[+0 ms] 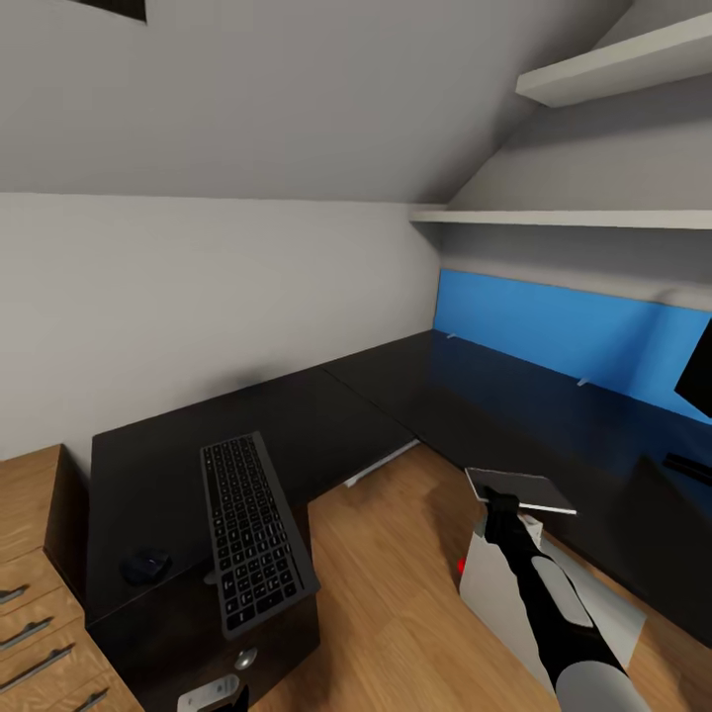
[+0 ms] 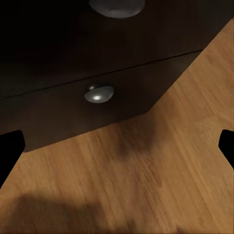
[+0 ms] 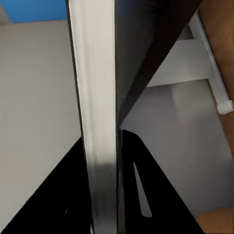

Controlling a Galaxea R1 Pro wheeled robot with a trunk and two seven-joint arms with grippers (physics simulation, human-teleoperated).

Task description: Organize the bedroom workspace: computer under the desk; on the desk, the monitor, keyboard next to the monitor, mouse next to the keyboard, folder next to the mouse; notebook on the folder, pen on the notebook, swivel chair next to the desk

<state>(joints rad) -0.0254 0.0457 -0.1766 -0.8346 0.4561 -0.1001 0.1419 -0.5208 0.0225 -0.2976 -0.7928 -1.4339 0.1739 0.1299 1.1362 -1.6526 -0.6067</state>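
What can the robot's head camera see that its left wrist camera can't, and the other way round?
Head camera: the keyboard and a small dark mouse lying on the desk, and the right gripper holding the notebook near the desk.

Left wrist camera: the open left gripper, its black fingertips wide apart, and the thin seam between two drawers.

Both: the desk's black drawer front with a silver knob, and the wooden floor.
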